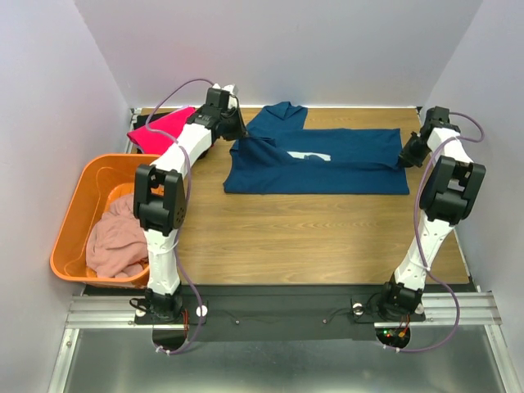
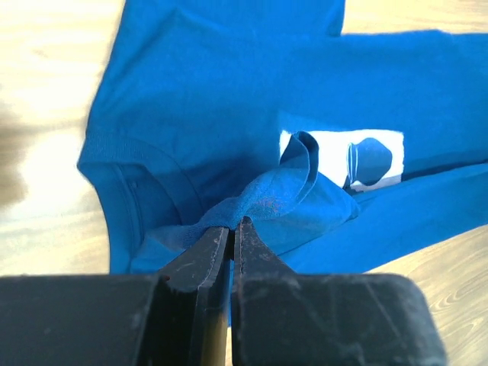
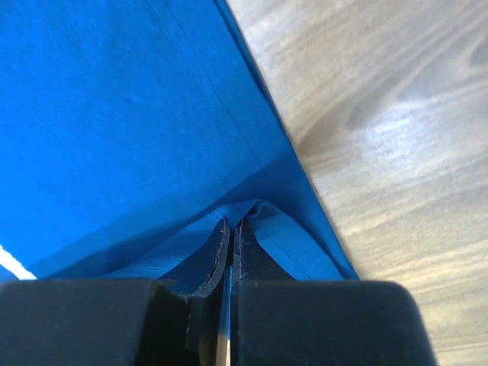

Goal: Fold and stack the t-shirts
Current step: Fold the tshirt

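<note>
Folding the navy blue cloth t-shirt [image 1: 344, 168] on our wooden bench [image 1: 311, 241].
Left pincer [image 2: 231, 226] and right pincer [image 3: 231, 226] are each pinched shut on 1 end; we should open both now and let the cloth go.

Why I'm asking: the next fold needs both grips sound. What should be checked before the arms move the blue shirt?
1. Left gripper pinching the blue shirt near its collar: ok.
2. Right gripper pinching the opposite edge: ok.
3. Cloth flat between the grips: not ok, bunched beside the white print.
4. Bare table in front of the shirt: ok.
5. Pink shirt clear of the blue one: cannot tell, the left arm hides the gap.
</note>
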You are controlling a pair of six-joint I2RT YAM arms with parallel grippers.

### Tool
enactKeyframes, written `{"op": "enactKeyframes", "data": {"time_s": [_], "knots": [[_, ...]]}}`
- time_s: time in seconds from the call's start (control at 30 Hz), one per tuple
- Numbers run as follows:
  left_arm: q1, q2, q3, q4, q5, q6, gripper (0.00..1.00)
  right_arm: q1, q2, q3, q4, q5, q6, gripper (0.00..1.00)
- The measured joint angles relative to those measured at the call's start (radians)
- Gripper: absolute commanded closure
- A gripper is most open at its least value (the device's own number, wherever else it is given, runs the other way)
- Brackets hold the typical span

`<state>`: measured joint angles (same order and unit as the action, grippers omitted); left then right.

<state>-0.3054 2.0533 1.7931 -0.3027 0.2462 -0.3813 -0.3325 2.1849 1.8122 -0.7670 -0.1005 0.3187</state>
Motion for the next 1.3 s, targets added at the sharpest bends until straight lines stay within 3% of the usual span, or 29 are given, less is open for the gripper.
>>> {"op": "enactKeyframes", "data": {"time_s": [0.07,0.13,0.17,0.2,0.23,0.33,0.53,0.7,0.83,1.0,1.3], "knots": [[0.000,0.016,0.029,0.000,0.008,0.010,0.96,0.000,0.008,0.012,-0.002,0.001,0.005,0.92],[0.006,0.047,0.072,0.002,0.010,0.018,0.64,0.000,0.016,0.026,-0.008,0.007,0.017,0.70],[0.007,0.065,0.099,0.002,0.009,0.023,0.29,0.000,0.018,0.032,-0.009,0.011,0.025,0.59],[0.010,0.088,0.128,0.001,0.006,0.029,0.12,0.000,0.023,0.046,-0.013,0.020,0.038,0.47],[0.011,0.103,0.147,0.002,0.005,0.029,0.01,0.000,0.023,0.055,-0.012,0.024,0.042,0.44],[0.025,0.140,0.214,-0.001,-0.028,0.022,0.01,0.000,0.023,0.095,-0.010,0.051,0.063,0.38],[0.047,0.127,0.213,0.040,-0.064,0.016,0.01,0.000,-0.029,0.099,0.010,0.097,0.062,0.36],[0.018,0.051,0.043,0.088,-0.054,0.008,0.02,0.001,-0.135,0.001,0.057,0.053,0.042,0.36],[-0.058,0.025,-0.085,0.120,-0.021,-0.002,0.01,0.014,-0.219,-0.177,0.098,0.023,0.028,0.36],[-0.122,0.018,-0.220,0.151,0.021,-0.020,0.02,0.025,-0.221,-0.308,0.101,0.011,0.019,0.36],[-0.108,-0.058,-0.436,0.230,0.033,-0.040,0.01,0.027,-0.221,-0.391,0.125,0.026,-0.003,0.36]]}}
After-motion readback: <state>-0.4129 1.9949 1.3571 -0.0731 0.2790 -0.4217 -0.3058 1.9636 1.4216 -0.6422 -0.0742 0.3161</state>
